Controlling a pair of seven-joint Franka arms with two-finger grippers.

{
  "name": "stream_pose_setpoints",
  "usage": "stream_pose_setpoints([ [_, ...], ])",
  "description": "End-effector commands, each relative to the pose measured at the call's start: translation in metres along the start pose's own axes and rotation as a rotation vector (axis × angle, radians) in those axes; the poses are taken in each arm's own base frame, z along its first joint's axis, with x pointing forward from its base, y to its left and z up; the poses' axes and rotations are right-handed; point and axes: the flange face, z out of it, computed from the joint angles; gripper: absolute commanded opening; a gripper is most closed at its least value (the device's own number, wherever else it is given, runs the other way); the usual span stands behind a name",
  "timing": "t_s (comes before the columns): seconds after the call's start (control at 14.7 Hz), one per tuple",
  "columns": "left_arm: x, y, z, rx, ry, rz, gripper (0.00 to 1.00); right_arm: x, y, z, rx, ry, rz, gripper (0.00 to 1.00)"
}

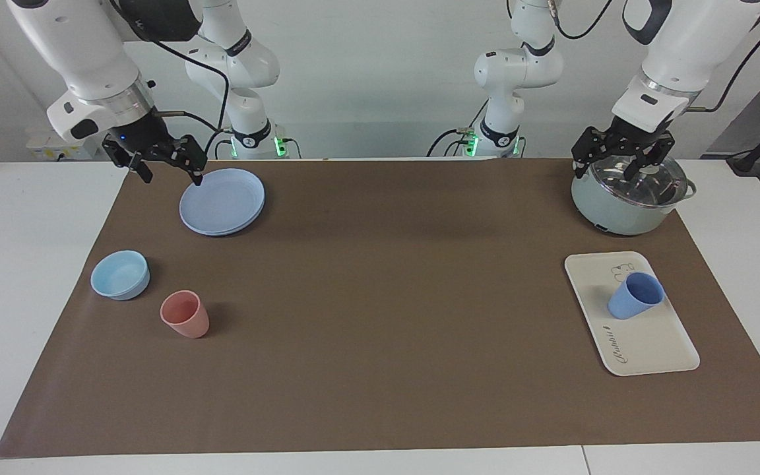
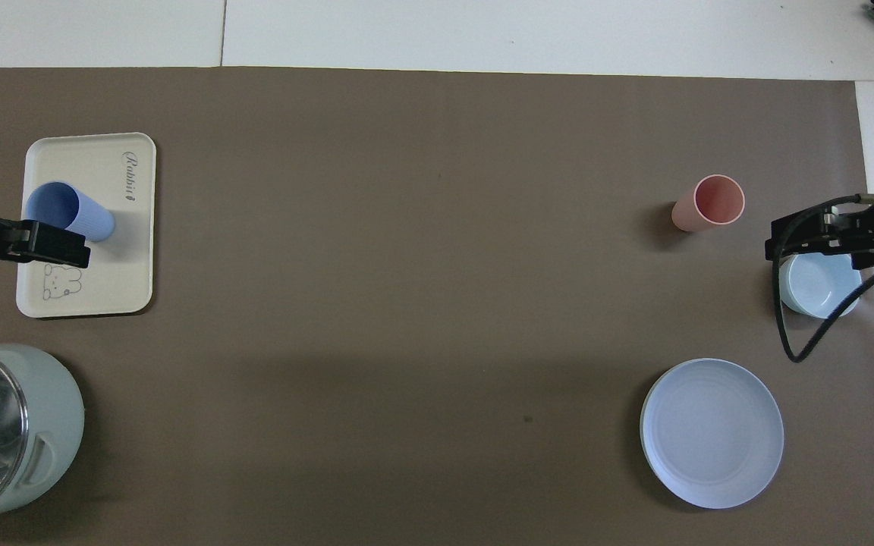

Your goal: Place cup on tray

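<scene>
Both my grippers, left (image 1: 623,157) and right (image 1: 167,166), hang spread and empty; cup (image 1: 635,296) stands on tray (image 1: 650,343).

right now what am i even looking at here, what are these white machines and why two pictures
These are two robot arms at a table, each ending in a two-finger gripper. One picture faces them from across the table; the other looks down from above their own end.

On the brown mat, toward the left arm's end, the blue cup stands on the cream tray, with a lidded pot nearer the robots. Toward the right arm's end are a blue plate, a light-blue bowl and a pink cup.

The left gripper hangs open over the tray, the right gripper open beside the plate. Neither holds anything.
</scene>
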Motion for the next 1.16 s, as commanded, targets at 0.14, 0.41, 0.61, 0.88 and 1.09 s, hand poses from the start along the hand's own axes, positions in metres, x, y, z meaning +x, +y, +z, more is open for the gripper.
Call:
stream_pose_setpoints([
  [0.14, -0.002, -0.001, -0.004, -0.013, 0.007, -0.010, 1.00, 0.003, 0.004, -0.001, -0.009, -0.006, -0.014, 1.00],
  [0.41, -0.003, -0.001, -0.003, -0.012, 0.007, -0.010, 1.00, 0.002, 0.002, -0.001, -0.012, -0.010, -0.020, 1.00],
  [0.61, -0.002, 0.000, -0.003, -0.012, 0.007, -0.009, 1.00, 0.005, 0.008, -0.002, -0.025, 0.001, -0.010, 1.00],
  [0.88, -0.002, 0.002, -0.004, -0.011, 0.007, 0.008, 1.00, -0.005, 0.004, -0.019, -0.027, 0.027, -0.019, 1.00],
  [1.09, -0.003, 0.001, -0.004, -0.011, 0.007, 0.007, 1.00, -0.009, 0.004, -0.024, -0.026, 0.036, -0.019, 1.00],
])
